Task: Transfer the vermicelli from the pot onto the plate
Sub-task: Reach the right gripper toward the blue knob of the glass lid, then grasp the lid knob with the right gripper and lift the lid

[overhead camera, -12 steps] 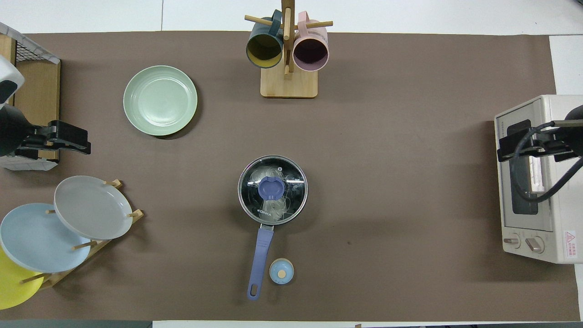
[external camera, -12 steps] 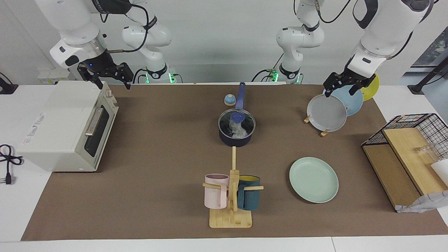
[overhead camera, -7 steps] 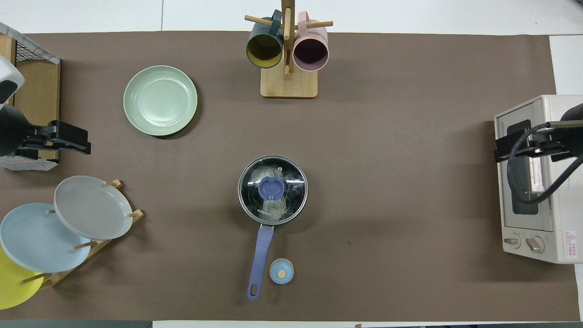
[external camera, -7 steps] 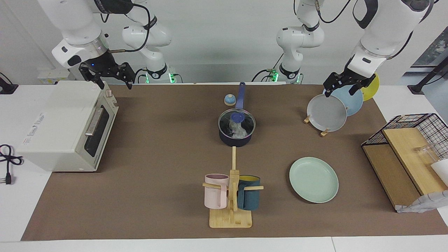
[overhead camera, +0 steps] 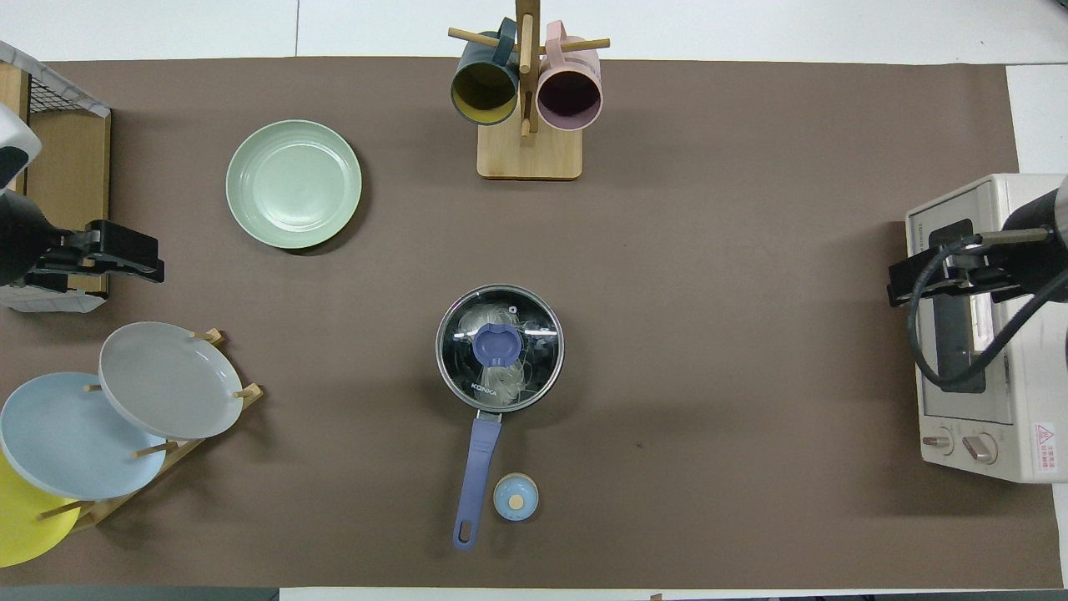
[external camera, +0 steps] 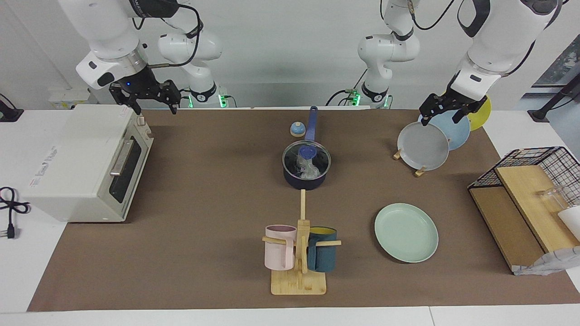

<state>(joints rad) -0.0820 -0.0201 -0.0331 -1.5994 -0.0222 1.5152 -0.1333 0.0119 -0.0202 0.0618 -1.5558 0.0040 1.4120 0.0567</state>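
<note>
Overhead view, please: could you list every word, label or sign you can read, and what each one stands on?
"KONKA": on the glass lid of the pot.
Red-and-white warning sticker on the toaster oven: too small to read.
Print on the oven's side in the facing view: too blurred to read.

The white table carries a brown mat; on it rest the lidded navy saucepan, mint-green plate, bamboo mug tree, wooden plate rack, small blue timer, cream toaster oven.
</note>
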